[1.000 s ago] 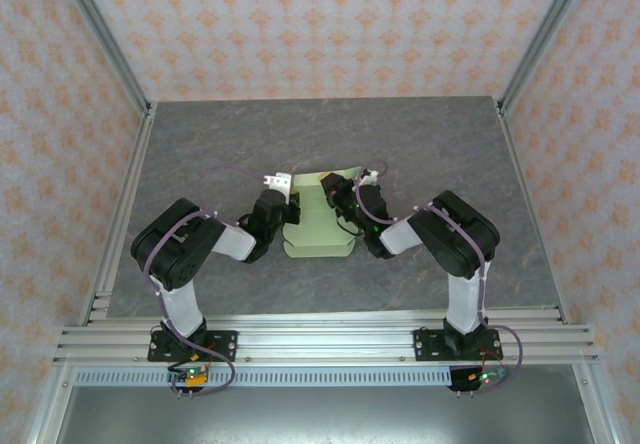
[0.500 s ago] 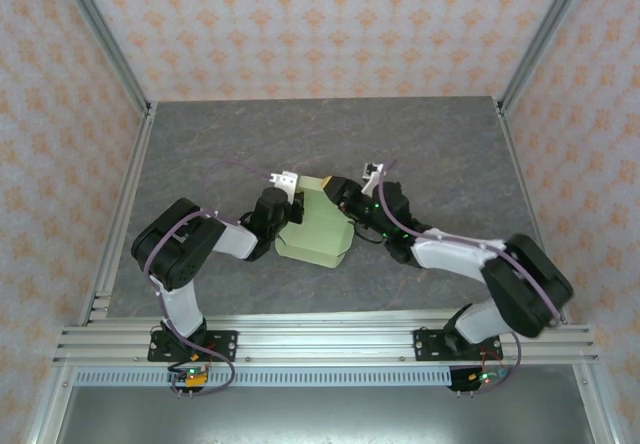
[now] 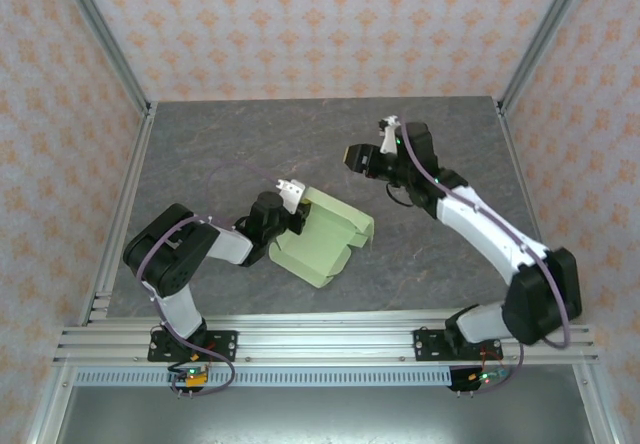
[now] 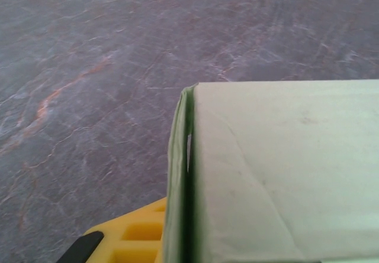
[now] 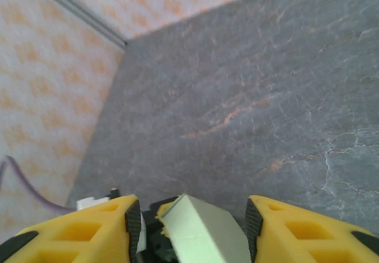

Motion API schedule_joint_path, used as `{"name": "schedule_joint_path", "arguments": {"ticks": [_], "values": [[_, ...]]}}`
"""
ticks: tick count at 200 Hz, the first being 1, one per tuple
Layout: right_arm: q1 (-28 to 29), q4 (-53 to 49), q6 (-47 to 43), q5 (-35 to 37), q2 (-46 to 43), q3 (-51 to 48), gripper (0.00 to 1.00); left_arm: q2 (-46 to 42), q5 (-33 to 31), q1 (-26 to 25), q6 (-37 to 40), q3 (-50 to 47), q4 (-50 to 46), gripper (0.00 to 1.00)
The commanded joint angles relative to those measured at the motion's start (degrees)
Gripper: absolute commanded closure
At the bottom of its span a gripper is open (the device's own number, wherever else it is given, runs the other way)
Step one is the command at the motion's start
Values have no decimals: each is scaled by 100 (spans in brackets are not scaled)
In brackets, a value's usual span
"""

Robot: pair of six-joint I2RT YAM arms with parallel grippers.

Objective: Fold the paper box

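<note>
the grey desk [image 3: 200, 144] looks as it did before. the right arm [image 3: 480, 229] has swung off the card to the upper right of the overhead view. its right fingers [image 5: 284, 233], down at the box a second ago, now stand apart and hold nothing. the paper box [image 3: 325, 244] sits on the desk at mid-frame, slanted where it lay square earlier. the left fingers [image 4: 136, 239] stay closed on its upper left edge.

Black-and-white arms [image 3: 480, 229], purple cables [image 3: 243, 170], yellow fingers [image 5: 77, 230]
</note>
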Motion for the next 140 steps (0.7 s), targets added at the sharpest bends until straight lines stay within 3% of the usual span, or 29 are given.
{"name": "schedule_joint_path", "arguments": {"ticks": [1, 32, 70, 115, 140], "values": [[-17, -1222, -898, -1037, 770, 540, 47, -133, 455, -21, 272, 46, 210, 86], [33, -1116, -828, -1755, 1652, 899, 47, -34, 456, -52, 261, 86, 213, 86], [266, -1096, -802, -2119, 2202, 1070, 46, 215, 340, -61, 143, 42, 485, 85], [384, -1026, -724, -2011, 2413, 993, 47, 393, 228, -106, 94, 52, 650, 81], [384, -1014, -782, -1721, 2456, 877, 52, 346, 154, -99, 52, -34, 918, 79]]}}
